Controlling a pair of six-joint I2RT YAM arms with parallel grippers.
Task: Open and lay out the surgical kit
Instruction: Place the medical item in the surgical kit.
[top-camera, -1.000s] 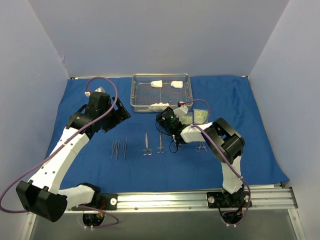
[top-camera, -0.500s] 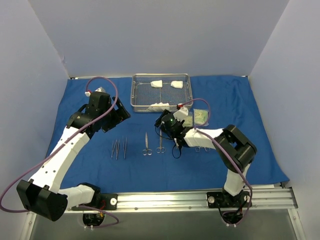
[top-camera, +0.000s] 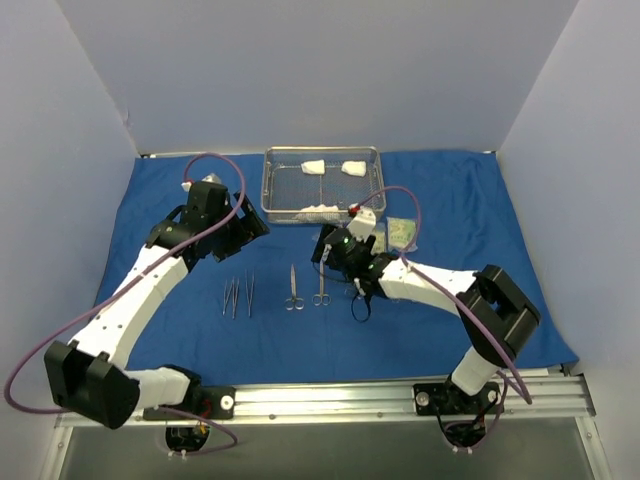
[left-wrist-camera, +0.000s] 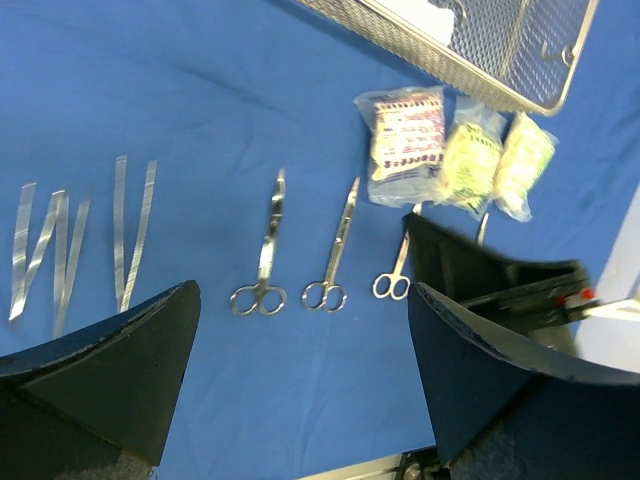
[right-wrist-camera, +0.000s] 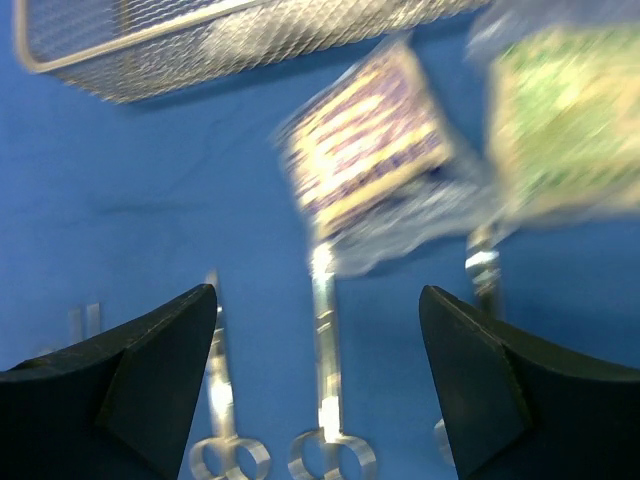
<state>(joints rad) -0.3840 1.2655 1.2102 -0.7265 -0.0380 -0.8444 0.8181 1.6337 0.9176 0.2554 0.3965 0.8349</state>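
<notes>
From above, the blue cloth (top-camera: 480, 290) lies spread flat. The wire tray (top-camera: 290, 190) sits at its far middle. Two gauze pads (top-camera: 313, 167) lie along the tray's far side and another lies against its near wall. On the cloth nearer the arms, tweezers (top-camera: 240, 296) and two scissors (top-camera: 293, 288) lie side by side in a row, apart from one another. Small packets (top-camera: 402, 232) lie just right of the tray's near corner. The left arm (top-camera: 215, 225) hangs over the cloth left of the tray. The right arm (top-camera: 350, 250) reaches in low between the tray and the row of tools.

In the left wrist view, the left jaws stand wide apart with nothing between them. Below them are the tweezers (left-wrist-camera: 135, 230) on the left and the two scissors (left-wrist-camera: 262, 250) in the middle. A third ring-handled tool (left-wrist-camera: 395, 270) is partly hidden behind the right arm's dark end. Three packets (left-wrist-camera: 405, 145) lie side by side just near the tray's corner (left-wrist-camera: 480, 50).

The right wrist view is blurred. The right jaws are spread and empty, above the cloth. Between them show a packet (right-wrist-camera: 365, 165) and the handles of two scissors (right-wrist-camera: 325, 370). The tray's mesh wall (right-wrist-camera: 200, 40) runs along the top.
</notes>
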